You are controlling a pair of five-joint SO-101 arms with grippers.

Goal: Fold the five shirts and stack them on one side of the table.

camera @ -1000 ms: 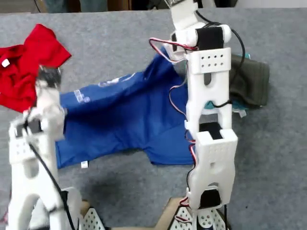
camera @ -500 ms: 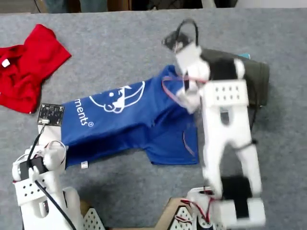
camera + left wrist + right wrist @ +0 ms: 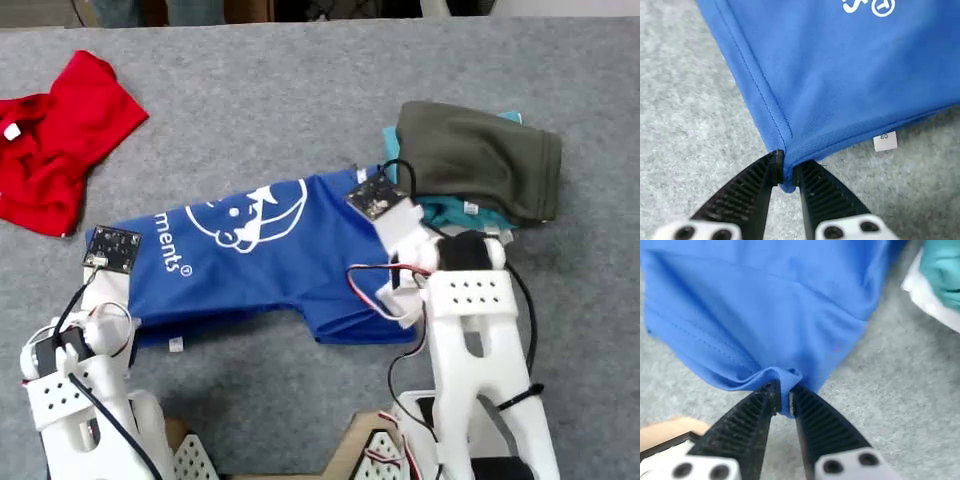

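Note:
A blue shirt [image 3: 250, 255] with white print lies spread across the middle of the grey table. My left gripper [image 3: 785, 172] is shut on the shirt's near left corner [image 3: 790, 165], beside a small white tag [image 3: 885, 141]. My right gripper [image 3: 782, 395] is shut on a bunched fold of the blue shirt [image 3: 765, 315] at its near right edge. A red shirt [image 3: 60, 140] lies crumpled at the far left. A folded dark olive shirt [image 3: 480, 160] rests on a teal one [image 3: 450, 212] at the right.
The two white arms [image 3: 470, 330] stand at the near edge, with their bases on a wooden board [image 3: 355, 445]. Bare grey felt [image 3: 250, 90] stretches along the far side between the red shirt and the folded stack.
Both arms pulled back toward the near edge and came down low, dragging the blue shirt with them. The shirt now lies flatter, with its white print showing.

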